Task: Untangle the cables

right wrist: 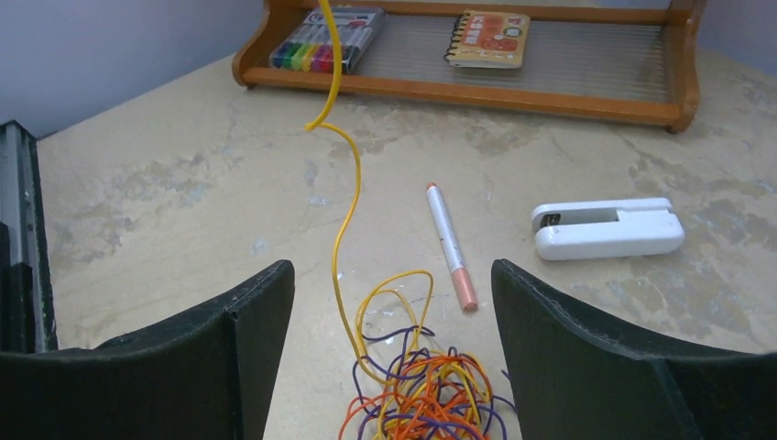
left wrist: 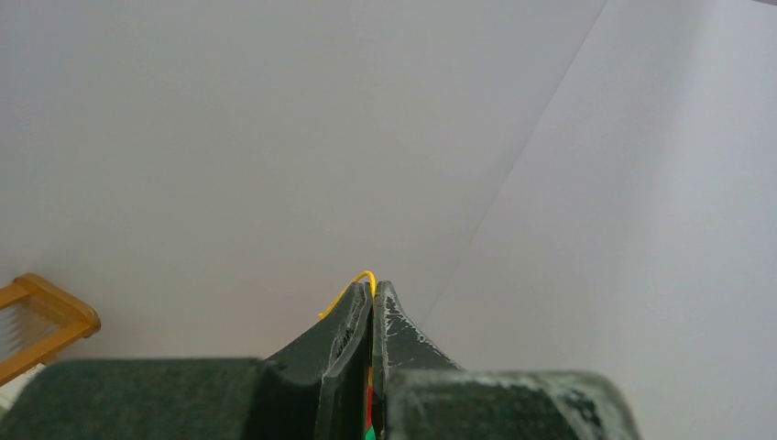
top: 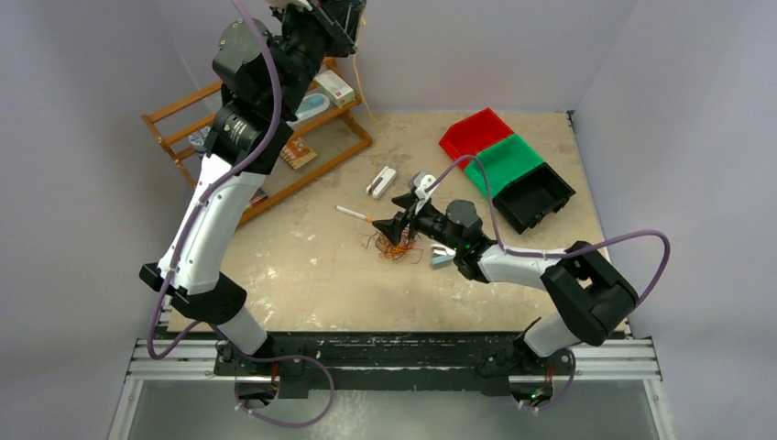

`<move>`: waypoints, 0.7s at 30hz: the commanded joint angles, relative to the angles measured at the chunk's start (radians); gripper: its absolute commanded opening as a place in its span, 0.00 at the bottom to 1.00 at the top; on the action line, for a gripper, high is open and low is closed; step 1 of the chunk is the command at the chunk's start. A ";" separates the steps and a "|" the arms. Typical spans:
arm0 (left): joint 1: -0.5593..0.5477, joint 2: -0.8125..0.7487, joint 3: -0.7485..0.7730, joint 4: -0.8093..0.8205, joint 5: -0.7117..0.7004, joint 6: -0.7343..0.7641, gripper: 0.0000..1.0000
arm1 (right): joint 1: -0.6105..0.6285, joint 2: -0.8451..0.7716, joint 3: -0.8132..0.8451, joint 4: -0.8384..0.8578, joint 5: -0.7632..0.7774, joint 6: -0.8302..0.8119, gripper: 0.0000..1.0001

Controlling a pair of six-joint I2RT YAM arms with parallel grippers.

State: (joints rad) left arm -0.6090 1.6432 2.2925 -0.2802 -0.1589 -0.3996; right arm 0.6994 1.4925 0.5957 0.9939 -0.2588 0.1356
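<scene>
The cables lie in a small tangle of orange, yellow and purple wire on the table, also seen in the top view as the cables. One yellow cable rises out of the bunch, up past the rack. My left gripper is raised high at the back, at the top edge of the overhead view as the left gripper. It is shut on the yellow cable's end. My right gripper is open just above the tangle, a finger on each side and nothing held; from above, the right gripper hides part of the bunch.
A marker and a white stapler lie just beyond the tangle. A wooden rack at the back left holds a marker set and a notebook. Red, green and black bins sit at the back right.
</scene>
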 commanded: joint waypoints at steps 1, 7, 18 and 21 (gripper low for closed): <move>-0.002 -0.048 0.002 0.050 -0.004 0.025 0.00 | 0.000 0.056 0.089 -0.032 -0.095 -0.095 0.80; -0.003 -0.060 -0.012 0.044 -0.006 0.028 0.00 | 0.001 0.172 0.196 -0.065 -0.156 -0.118 0.73; -0.003 -0.150 -0.161 0.044 -0.087 0.017 0.00 | -0.012 0.125 0.140 0.024 -0.128 0.014 0.05; -0.003 -0.212 -0.290 0.064 -0.172 0.000 0.00 | -0.018 0.056 0.139 -0.023 -0.108 0.036 0.02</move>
State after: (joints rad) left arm -0.6090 1.5257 2.1220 -0.2695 -0.2180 -0.3828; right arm 0.6922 1.6596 0.7330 0.9260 -0.3855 0.1154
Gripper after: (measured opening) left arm 0.010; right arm 0.033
